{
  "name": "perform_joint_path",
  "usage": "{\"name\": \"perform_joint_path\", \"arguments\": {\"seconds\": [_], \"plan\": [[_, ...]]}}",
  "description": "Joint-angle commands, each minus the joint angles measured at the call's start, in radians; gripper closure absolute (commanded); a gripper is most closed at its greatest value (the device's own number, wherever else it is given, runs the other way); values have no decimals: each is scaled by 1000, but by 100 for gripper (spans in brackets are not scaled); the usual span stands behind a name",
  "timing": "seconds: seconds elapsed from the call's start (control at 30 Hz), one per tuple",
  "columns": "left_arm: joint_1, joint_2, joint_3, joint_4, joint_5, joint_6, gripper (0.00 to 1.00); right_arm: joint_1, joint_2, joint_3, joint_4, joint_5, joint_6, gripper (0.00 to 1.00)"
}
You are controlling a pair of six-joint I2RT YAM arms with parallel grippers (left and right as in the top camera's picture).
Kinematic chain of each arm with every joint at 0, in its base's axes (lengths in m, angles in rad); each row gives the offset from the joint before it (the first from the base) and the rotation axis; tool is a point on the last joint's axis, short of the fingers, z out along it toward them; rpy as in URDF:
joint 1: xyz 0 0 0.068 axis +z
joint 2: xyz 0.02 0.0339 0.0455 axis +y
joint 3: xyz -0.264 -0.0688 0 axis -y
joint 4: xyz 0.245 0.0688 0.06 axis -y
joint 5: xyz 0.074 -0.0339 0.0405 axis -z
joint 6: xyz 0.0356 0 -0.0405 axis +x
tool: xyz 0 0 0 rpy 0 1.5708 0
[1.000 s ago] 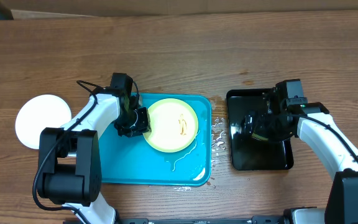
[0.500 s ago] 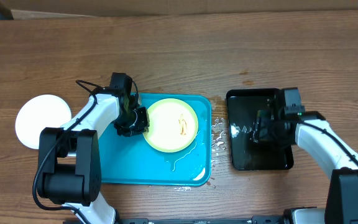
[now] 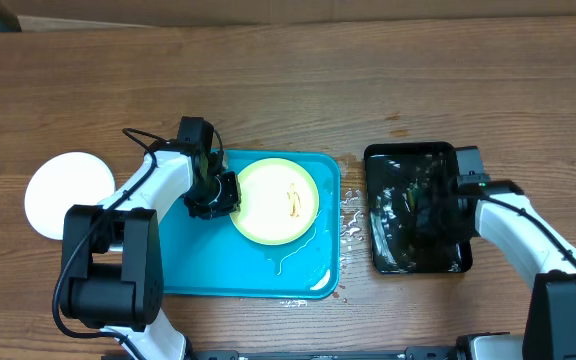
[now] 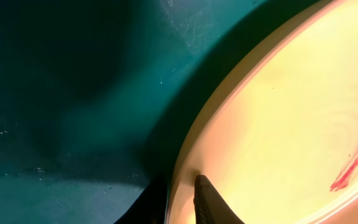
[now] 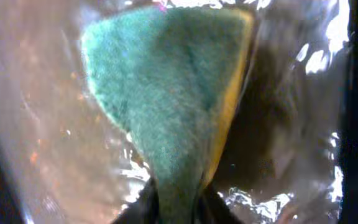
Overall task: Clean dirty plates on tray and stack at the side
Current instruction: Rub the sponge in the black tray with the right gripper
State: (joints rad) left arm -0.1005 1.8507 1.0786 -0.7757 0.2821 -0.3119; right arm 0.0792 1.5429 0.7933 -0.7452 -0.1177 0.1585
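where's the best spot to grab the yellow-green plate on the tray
Its raised left rim, pinched from the left with one finger inside and one outside. The plate lies flat and is too wide to span; the fingers of the left gripper pinch that rim.

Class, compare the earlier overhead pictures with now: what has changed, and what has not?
The right gripper shifted over the black tray and closed on the sponge. The left gripper still pinches the yellow-green plate by its rim on the blue tray; the white plate has not moved.

The yellow-green plate (image 4: 278, 124) and the sponge (image 5: 166, 106) each run past picture edges.
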Motion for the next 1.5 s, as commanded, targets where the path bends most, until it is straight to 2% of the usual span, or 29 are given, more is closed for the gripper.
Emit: {"name": "perform_joint_path", "arguments": {"seconds": [0.0,0.07,0.13,0.17,0.4,0.47,0.53,0.6,0.73,0.83,1.03,1.07,1.1,1.13,1.2,1.23,1.27,1.3,1.37,1.47], "plan": [[0,52,-37,6,-79,5,80,0,-16,106,-58,-23,-10,69],[0,52,-37,5,-79,5,80,0,-16,136,-84,-23,-9,53],[0,52,-37,3,-79,5,80,0,-16,143,-76,-22,-10,30],[0,52,-37,3,-79,5,80,0,-15,143,-72,-20,-10,25],[0,52,-37,2,-79,5,80,0,6,113,-30,12,-10,21],[0,52,-37,2,-79,5,75,0,16,81,28,12,-10,18],[0,52,-37,2,-80,5,66,0,27,50,98,12,-13,18],[0,52,-37,3,-83,5,64,0,37,23,151,12,-13,25],[0,52,-37,3,-83,6,63,0,39,10,153,12,-13,44],[0,52,-37,3,-83,5,63,0,39,10,153,12,-12,50],[0,52,-37,2,-83,5,63,0,42,-32,199,12,-13,51],[0,52,-37,2,-83,5,63,0,42,-43,209,12,-13,65],[0,52,-37,2,-83,5,63,0,42,-50,214,12,-13,89],[0,52,-37,2,-83,5,63,0,42,-49,214,11,-13,96],[0,52,-37,0,-83,6,61,0,40,-27,201,11,-13,96],[0,52,-37,-1,-83,6,52,0,40,-7,190,11,-13,85],[0,52,-37,-1,-83,7,47,0,40,23,173,11,-11,57],[0,52,-37,-1,-83,10,44,-1,40,52,156,10,-8,44],[0,52,-37,-1,-83,14,43,-1,40,113,117,8,-9,33],[0,52,-37,-3,-83,21,42,-1,40,156,89,9,-9,28]]}}
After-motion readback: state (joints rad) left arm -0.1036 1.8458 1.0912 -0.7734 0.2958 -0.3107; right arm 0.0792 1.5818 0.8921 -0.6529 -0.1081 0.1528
